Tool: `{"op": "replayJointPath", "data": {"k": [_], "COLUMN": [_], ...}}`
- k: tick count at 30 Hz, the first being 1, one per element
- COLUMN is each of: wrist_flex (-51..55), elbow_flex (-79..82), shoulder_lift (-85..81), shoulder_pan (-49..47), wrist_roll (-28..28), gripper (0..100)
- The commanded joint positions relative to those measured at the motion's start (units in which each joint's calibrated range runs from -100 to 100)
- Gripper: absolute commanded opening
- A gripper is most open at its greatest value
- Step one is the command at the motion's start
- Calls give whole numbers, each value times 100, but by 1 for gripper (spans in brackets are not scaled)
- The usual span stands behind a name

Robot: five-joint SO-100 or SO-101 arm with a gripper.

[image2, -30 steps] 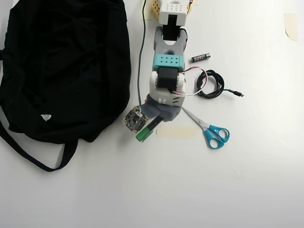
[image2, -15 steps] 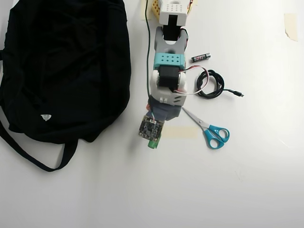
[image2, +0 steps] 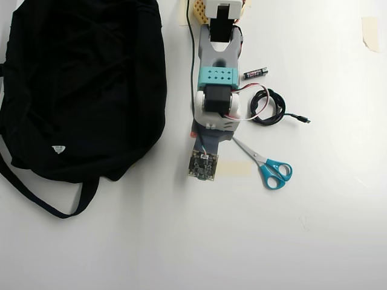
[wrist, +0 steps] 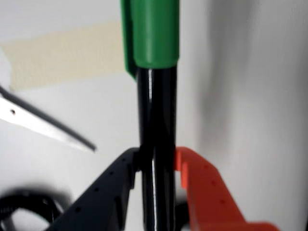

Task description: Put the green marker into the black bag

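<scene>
Wrist view: the hand [wrist: 156, 166] is clamped on the green marker [wrist: 155, 115], one black finger [wrist: 103, 192] on the left of the glossy dark barrel and one orange finger [wrist: 204, 192] on the right. The marker runs straight up the frame, its green cap [wrist: 151, 31] at the top, above the white surface [wrist: 250, 96]. A strip of beige tape [wrist: 62, 57] lies on the surface to the left of the cap, and a scissor blade [wrist: 43, 125] points in from the left edge.

Overhead view: the arm [image2: 216, 78] reaches down the frame from its base at the top edge; the marker is hidden under the wrist camera board [image2: 202, 165]. The black bag [image2: 81, 84] lies well apart at the left. Scissors [image2: 266, 164], a coiled cable [image2: 269, 107] and a battery [image2: 255, 73] lie to the arm's right.
</scene>
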Motion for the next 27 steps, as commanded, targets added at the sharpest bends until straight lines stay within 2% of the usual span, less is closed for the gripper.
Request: {"op": "replayJointPath", "data": {"k": [1, 27], "wrist_flex": [34, -18], "elbow_flex": [1110, 4946], "shoulder_lift": [-1284, -4952], "shoulder_pan": [-19, 138], "wrist_roll": [23, -386], "gripper": [2, 2]}}
